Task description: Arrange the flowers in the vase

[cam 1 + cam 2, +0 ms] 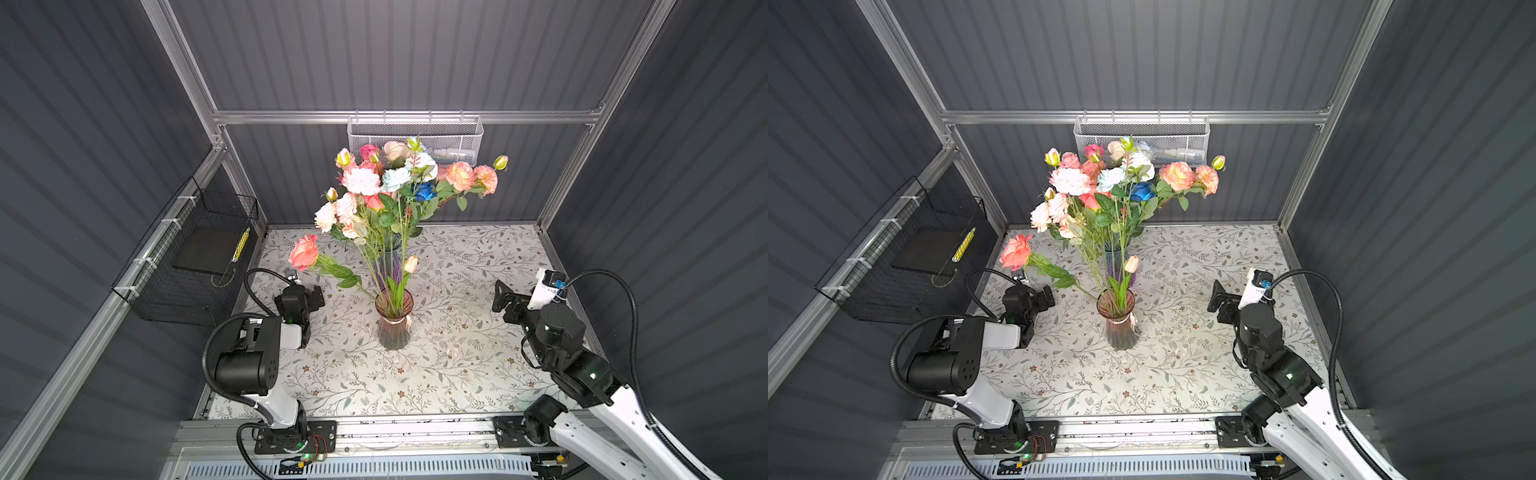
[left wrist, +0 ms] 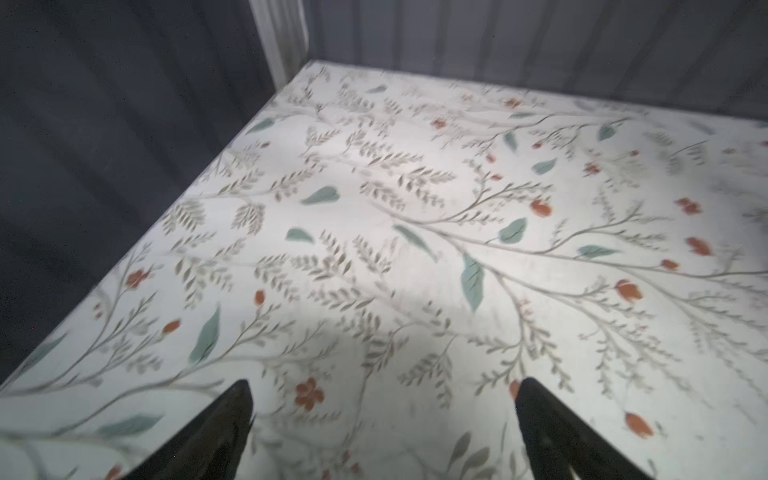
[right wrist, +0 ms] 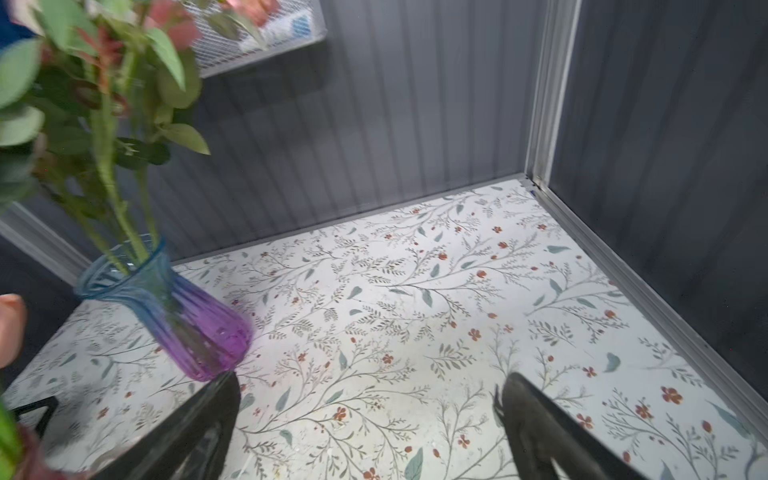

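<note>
In both top views a pink-brown glass vase [image 1: 394, 322] [image 1: 1119, 322] stands mid-table and holds several of the flowers [image 1: 399, 183] [image 1: 1113, 183]. A pink rose [image 1: 303, 251] leans out to its left. Behind it a blue-and-purple vase [image 1: 388, 255] [image 3: 183, 316] also holds green stems [image 3: 104, 124]. My left gripper [image 1: 316, 297] [image 1: 1047, 296] [image 2: 384, 382] hovers open left of the front vase, over bare cloth. My right gripper [image 1: 500, 301] [image 1: 1216, 297] [image 3: 370, 378] stands open to the right, empty, with the purple vase well away to its left.
A white mesh basket [image 1: 415, 133] hangs on the back wall behind the blooms. A black wire basket [image 1: 199, 257] holding a yellow item is fixed to the left wall. Grey walls and metal posts close in the leaf-patterned tablecloth [image 1: 457, 374] on three sides.
</note>
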`<action>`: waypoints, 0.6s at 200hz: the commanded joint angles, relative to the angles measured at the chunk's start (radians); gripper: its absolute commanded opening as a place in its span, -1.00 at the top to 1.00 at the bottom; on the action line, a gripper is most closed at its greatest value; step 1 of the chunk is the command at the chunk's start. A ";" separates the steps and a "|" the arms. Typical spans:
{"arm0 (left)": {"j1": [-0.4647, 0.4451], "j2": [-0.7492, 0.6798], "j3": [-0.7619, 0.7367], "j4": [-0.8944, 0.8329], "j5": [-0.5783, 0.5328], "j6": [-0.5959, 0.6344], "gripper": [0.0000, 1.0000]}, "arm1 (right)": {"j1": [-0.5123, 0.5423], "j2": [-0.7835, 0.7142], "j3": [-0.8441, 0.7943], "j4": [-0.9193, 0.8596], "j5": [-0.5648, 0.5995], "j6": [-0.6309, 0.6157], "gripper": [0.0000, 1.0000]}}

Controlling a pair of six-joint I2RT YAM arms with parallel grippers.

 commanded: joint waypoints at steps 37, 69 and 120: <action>-0.032 0.030 -0.040 0.123 -0.021 0.053 -0.99 | -0.265 0.203 -0.106 0.286 -0.210 -0.086 -0.98; -0.034 0.028 -0.038 0.111 -0.020 0.051 -0.99 | -0.420 0.319 -0.170 0.452 -0.225 -0.156 -0.98; -0.034 0.034 -0.036 0.118 -0.020 0.052 -0.99 | -0.582 0.577 -0.266 0.776 -0.386 -0.257 -0.98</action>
